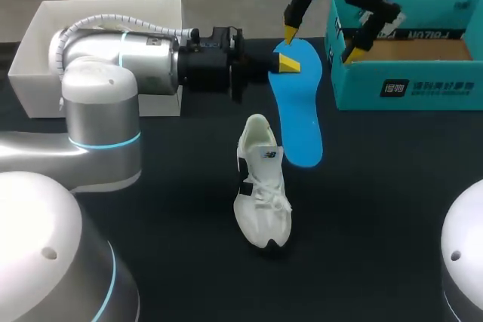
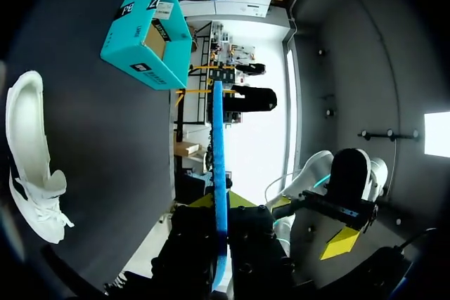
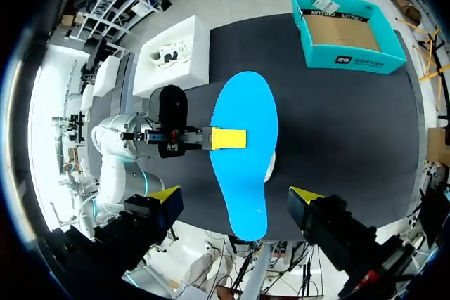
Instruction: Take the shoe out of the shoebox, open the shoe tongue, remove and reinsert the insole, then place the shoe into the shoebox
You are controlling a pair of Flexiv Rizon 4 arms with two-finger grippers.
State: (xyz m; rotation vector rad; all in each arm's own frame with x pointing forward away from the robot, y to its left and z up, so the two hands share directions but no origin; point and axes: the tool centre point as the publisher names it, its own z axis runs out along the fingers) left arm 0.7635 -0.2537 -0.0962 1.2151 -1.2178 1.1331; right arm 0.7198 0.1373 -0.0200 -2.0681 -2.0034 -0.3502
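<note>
My left gripper [image 1: 287,64] is shut on one long edge of the blue insole [image 1: 299,115] and holds it flat in the air, above and just beyond the white shoe [image 1: 262,186]. The shoe lies on the black table with its laces up. In the left wrist view the insole [image 2: 219,145] shows edge-on between the fingers of my left gripper [image 2: 221,205]. My right gripper [image 1: 319,43] hangs open above the insole's far end. Its wrist view looks down on the insole [image 3: 242,152], with my right gripper [image 3: 235,198] spread wider than it. The teal shoebox [image 1: 407,73] stands open at the back right.
An open white box stands at the back left, behind my left arm [image 1: 121,58]. The shoebox [image 3: 348,33] has a bare cardboard floor. Black tabletop [image 1: 377,209] stretches in front of the shoe and to its right.
</note>
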